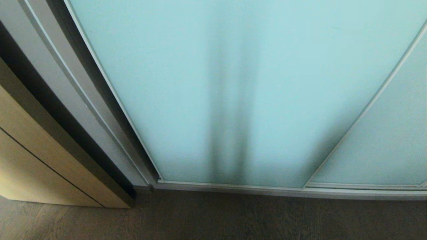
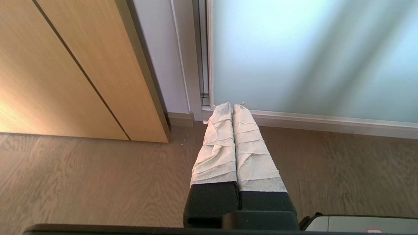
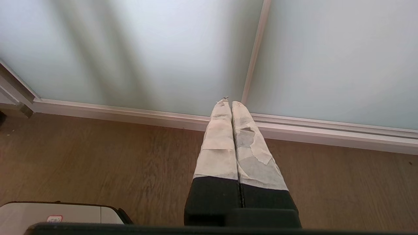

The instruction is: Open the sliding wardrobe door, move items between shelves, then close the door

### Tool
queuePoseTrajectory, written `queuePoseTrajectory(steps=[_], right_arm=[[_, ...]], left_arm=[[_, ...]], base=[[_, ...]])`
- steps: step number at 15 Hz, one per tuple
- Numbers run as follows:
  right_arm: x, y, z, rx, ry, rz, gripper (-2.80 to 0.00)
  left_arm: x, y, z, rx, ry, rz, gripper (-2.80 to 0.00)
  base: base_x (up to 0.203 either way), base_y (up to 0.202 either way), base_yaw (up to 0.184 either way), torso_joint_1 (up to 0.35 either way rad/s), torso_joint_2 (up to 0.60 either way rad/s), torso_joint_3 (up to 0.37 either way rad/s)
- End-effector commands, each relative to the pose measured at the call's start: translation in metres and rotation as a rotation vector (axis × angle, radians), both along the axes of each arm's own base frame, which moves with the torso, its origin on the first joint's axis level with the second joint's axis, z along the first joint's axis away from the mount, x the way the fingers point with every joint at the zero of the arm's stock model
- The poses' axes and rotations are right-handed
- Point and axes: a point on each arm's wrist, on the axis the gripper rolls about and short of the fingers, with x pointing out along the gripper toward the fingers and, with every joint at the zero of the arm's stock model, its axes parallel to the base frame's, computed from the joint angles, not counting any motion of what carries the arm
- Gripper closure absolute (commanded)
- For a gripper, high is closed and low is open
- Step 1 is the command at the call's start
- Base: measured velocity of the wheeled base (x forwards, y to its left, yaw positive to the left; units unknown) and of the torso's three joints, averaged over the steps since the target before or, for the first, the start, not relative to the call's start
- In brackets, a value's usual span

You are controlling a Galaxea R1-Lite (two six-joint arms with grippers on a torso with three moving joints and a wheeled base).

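No readable text, labels, brands or numbers in any view.

One candidate only: a small red-edged sticker (image 3: 54,218) on the pale robot base panel (image 3: 81,217), seen in the right wrist view low beside the dark wood floor. Its marks are too small to make out. The same panel (image 2: 359,223) shows in the left wrist view with a sliver of red-edged sticker (image 2: 374,230) at the frame edge, also unreadable.

Sliding wardrobe door (image 1: 233,83): plain frosted glass, no lettering or sign on the pane or its silver frame.

Light wood cabinet front (image 2: 65,65), just beside the door frame: bare, no label.
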Motion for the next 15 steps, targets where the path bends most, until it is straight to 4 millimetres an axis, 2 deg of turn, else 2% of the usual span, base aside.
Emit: queuePoseTrajectory(steps=[1,15], right_arm=[[-0.0001,0.0000,0.0000,0.000,0.000,0.001,0.00],[0.0000,0.0000,-0.0003,0.000,0.000,0.001,0.00]], left_arm=[[0.0001,0.0000,0.0000,0.000,0.001,0.000,0.00],[0.0004,0.0000,-0.0003,0.000,-0.003,-0.001,0.00]], base=[[0.000,0.000,0.000,0.000,0.00,0.000],[0.000,0.000,0.000,0.000,0.00,0.000]])
